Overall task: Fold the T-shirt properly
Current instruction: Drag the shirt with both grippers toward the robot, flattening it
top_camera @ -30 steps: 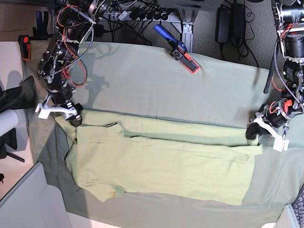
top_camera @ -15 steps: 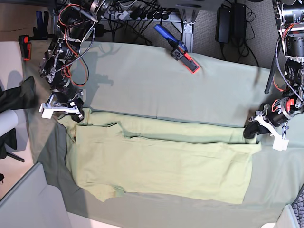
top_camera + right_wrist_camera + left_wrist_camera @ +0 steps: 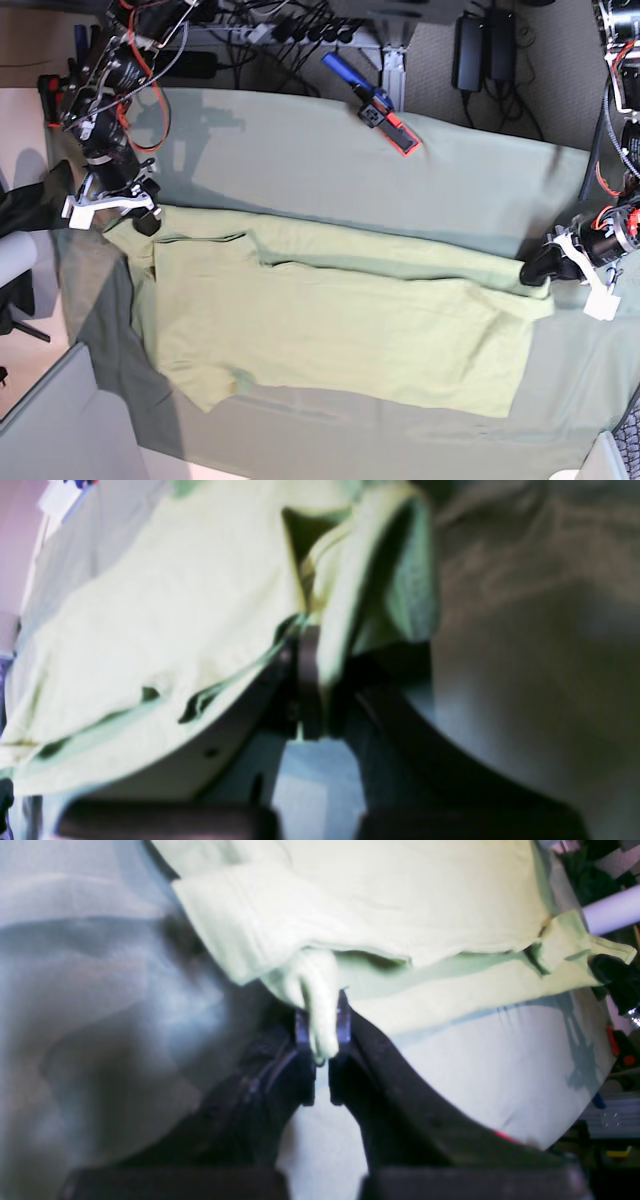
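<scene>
The lime T-shirt [image 3: 330,320] lies across the grey-green table cloth [image 3: 300,160], folded lengthwise, its far edge lifted at both ends. My left gripper [image 3: 537,271], at the right of the base view, is shut on the shirt's far right corner; the left wrist view shows the shirt [image 3: 350,915] with a bunch of fabric pinched in that gripper [image 3: 320,1032]. My right gripper [image 3: 143,222], at the left, is shut on the far left corner by the sleeve; the right wrist view shows the shirt [image 3: 150,620] with its fabric clamped in that gripper [image 3: 315,670].
A blue and red clamp tool [image 3: 375,105] lies on the cloth at the back. Cables and power bricks [image 3: 485,45] sit beyond the table's far edge. A white tube [image 3: 15,255] and dark items stand at the left. A grey panel [image 3: 60,420] fills the lower left.
Both grippers have moved outward and a little up with the shirt corners: the right one to the left, the left one to the right. The shirt's far edge is stretched wider.
</scene>
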Controlling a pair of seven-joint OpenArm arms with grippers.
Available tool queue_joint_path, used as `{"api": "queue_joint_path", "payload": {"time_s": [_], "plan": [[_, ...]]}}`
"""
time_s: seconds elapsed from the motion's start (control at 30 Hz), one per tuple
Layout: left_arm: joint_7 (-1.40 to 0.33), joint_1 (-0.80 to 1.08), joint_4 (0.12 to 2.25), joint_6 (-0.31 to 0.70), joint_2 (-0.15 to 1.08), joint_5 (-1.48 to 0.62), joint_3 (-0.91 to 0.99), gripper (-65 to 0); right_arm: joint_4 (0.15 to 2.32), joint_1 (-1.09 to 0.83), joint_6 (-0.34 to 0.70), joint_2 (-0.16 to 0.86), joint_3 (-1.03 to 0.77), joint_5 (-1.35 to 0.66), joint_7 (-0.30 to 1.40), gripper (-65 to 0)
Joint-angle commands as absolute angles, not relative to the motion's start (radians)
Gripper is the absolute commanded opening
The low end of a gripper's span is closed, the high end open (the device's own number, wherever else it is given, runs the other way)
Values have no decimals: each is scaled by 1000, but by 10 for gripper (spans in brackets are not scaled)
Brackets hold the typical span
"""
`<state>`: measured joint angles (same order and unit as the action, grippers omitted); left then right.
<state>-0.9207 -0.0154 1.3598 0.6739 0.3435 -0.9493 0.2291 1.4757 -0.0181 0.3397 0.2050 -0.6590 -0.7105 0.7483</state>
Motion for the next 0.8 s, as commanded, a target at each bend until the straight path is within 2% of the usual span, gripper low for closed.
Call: {"api": "queue_joint_path", "payload": {"time_s": [0.0, 0.43, 0.77], "plan": [[-907, -23, 1378, 698, 367, -970, 235, -650, 1504, -15, 367, 225, -667, -726, 728, -650], [-932, 93, 1391, 698, 506, -1066, 283, -650, 1584, -126, 368, 255, -712, -763, 764, -650], [-947, 216, 1551, 698, 551, -1088, 284, -650, 1599, -228, 368, 255, -728, -792, 768, -650]]}}
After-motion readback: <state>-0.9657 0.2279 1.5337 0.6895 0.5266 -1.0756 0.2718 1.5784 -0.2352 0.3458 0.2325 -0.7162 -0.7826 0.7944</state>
